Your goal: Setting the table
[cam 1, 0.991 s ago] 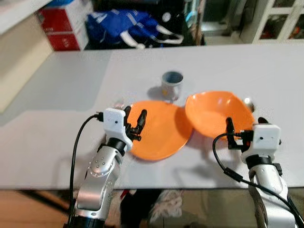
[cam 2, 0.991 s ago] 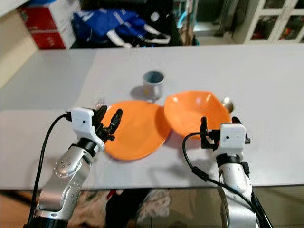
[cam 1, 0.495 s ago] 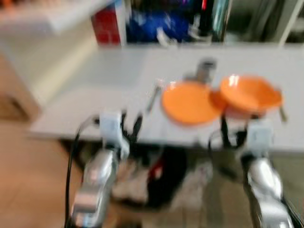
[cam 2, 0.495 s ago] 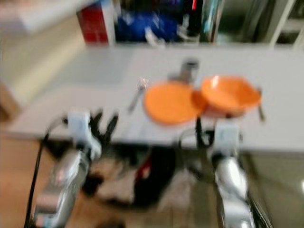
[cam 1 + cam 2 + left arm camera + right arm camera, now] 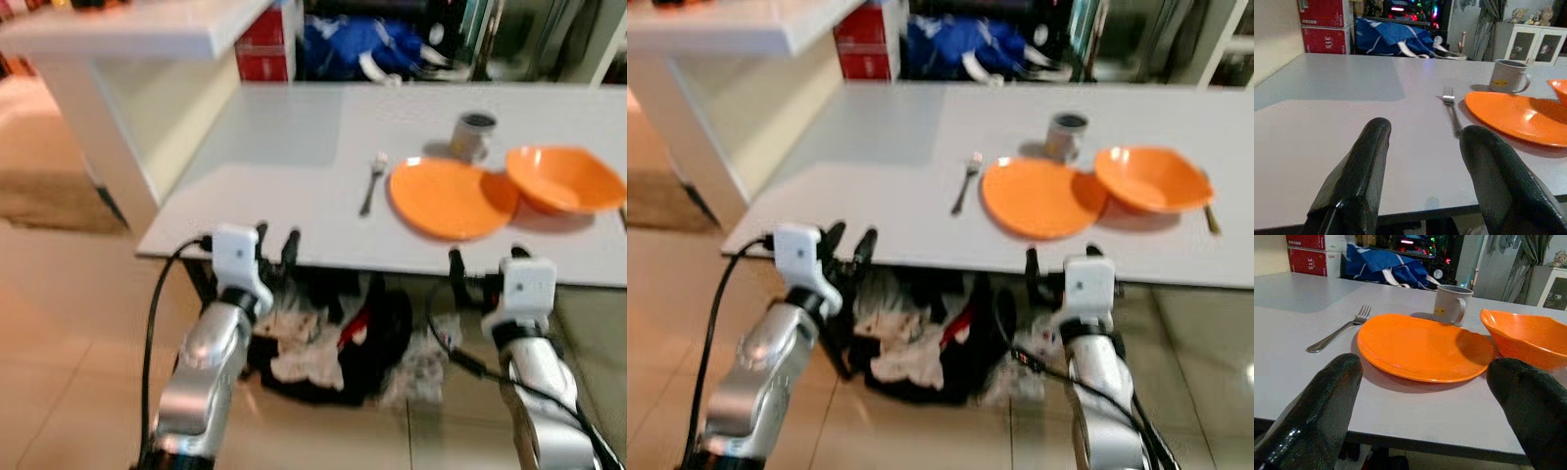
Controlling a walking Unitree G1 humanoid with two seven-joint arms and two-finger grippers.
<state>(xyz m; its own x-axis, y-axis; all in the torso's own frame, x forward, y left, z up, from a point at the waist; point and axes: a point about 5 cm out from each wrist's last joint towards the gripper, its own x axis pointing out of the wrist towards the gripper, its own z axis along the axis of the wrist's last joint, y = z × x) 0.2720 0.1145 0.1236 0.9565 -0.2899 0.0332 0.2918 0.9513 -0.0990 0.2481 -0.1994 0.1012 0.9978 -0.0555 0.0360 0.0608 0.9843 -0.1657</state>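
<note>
On the white table [image 5: 284, 157] an orange plate [image 5: 451, 199] lies beside an orange bowl [image 5: 566, 179]. A grey mug [image 5: 473, 135] stands behind the plate, and a fork [image 5: 370, 183] lies left of it. A spoon [image 5: 1212, 217] lies right of the bowl. My left gripper [image 5: 276, 250] is held open at the table's front edge, left of the fork, holding nothing. My right gripper [image 5: 485, 269] is open too, in front of the edge below the plate. The left wrist view looks across the tabletop past the black fingers [image 5: 1359, 181] to the fork [image 5: 1452, 110].
A heap of clothes and bags [image 5: 328, 343] lies on the tiled floor under the table. A white counter [image 5: 127, 29] stands at the left. Red boxes [image 5: 265, 54] and a blue bag [image 5: 362, 44] sit behind the table.
The camera has drawn back from the table, with blur half a second ago. Both grippers, earlier over the plate and bowl, are now at the front edge. The tableware has not moved.
</note>
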